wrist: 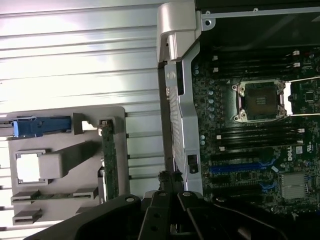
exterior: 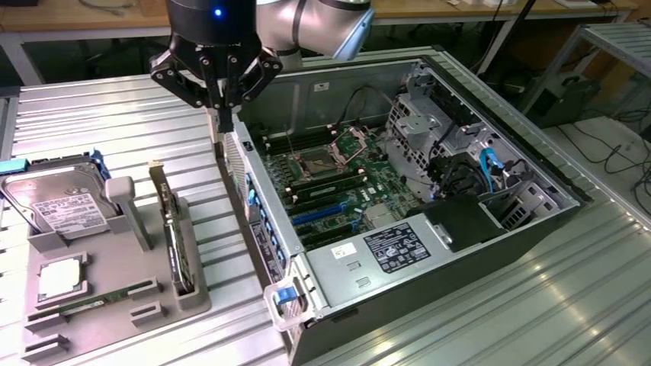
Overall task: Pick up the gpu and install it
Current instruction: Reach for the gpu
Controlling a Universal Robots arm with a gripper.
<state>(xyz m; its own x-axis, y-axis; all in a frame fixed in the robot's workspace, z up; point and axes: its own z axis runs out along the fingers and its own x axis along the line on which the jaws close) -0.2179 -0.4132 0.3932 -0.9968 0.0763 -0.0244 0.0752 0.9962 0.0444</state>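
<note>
Over case [exterior: 267,217] rear edge: gripper [exterior: 219,116] closed, empty, apart from gpu [exterior: 179,248].

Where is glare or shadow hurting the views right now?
Wrist view: the ribbed table is washed out white beside the case, while the motherboard sits dim inside it. Exterior view: bright streaks on the table, case interior evenly lit.
</note>
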